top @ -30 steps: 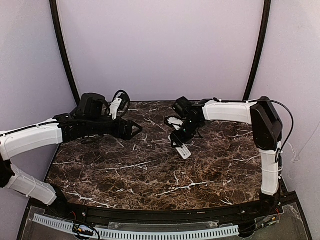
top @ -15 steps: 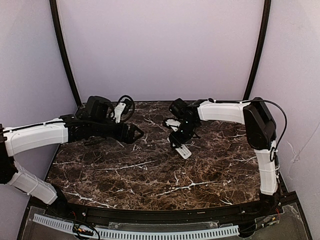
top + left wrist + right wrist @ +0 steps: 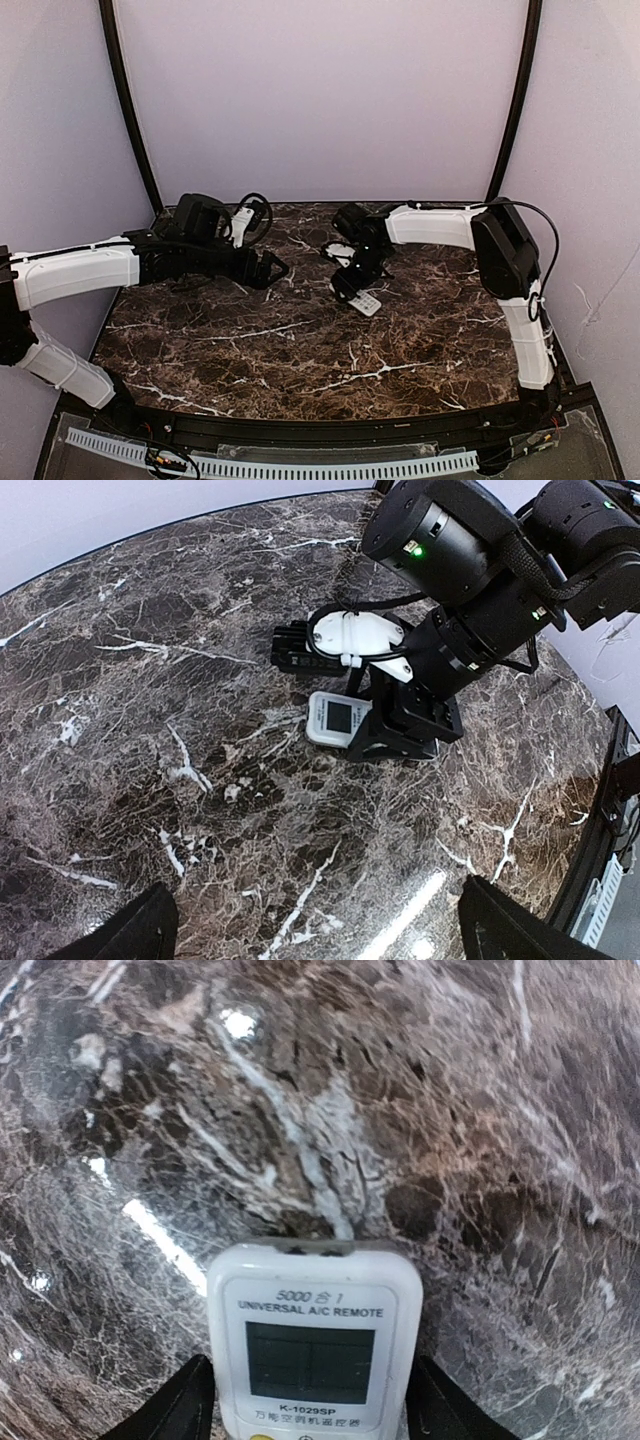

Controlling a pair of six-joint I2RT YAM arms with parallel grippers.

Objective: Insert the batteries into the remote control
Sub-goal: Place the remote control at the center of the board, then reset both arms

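Observation:
The remote control (image 3: 365, 302) lies face up on the marble, a small white slab with a dark screen (image 3: 312, 1350). My right gripper (image 3: 350, 284) reaches down over its screen end. In the right wrist view its black fingers (image 3: 190, 1405) stand tight against both long sides of the remote, and whether they press it does not show. From the left wrist view the same remote (image 3: 338, 720) shows under the right gripper (image 3: 402, 732). My left gripper (image 3: 272, 268) hovers to the left of it, wide open (image 3: 325, 925) over bare marble. The batteries are out of view.
The dark marble tabletop (image 3: 300, 350) is edged by a black rail (image 3: 300, 432) at the near side. Lilac walls and two black curved poles (image 3: 128, 110) close off the back. A cable loop (image 3: 250, 205) sits on the left wrist.
The right arm has come down a little over the remote, which stays on the marble. The left gripper has sunk slightly and stays open.

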